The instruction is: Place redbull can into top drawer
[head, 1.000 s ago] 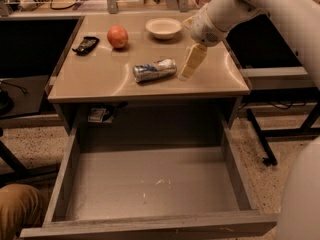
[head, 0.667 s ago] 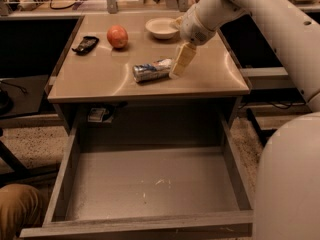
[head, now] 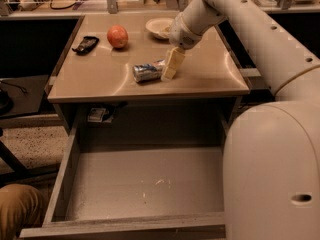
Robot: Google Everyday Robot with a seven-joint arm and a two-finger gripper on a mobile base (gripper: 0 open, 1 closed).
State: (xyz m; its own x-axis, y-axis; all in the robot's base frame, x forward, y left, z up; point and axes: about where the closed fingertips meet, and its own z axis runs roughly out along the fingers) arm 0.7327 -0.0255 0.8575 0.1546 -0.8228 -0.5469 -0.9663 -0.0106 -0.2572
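In the camera view, the can lies on its side on the table, about midway between the left and right edges and nearer the front edge than the back. The gripper hangs from the white arm at the can's right end, touching it or just beside it. It is released, not clenched. The drawer stands pulled out below the front edge, with nothing lying in it. An apple sits toward the back left corner.

The likely trouble is the can itself. It is round and lying down, so a nudge at one end could roll or swing it toward the front edge before it is gripped.

Compared with the earlier frames, the gripper has moved left from open table toward the can, which has hardly shifted.
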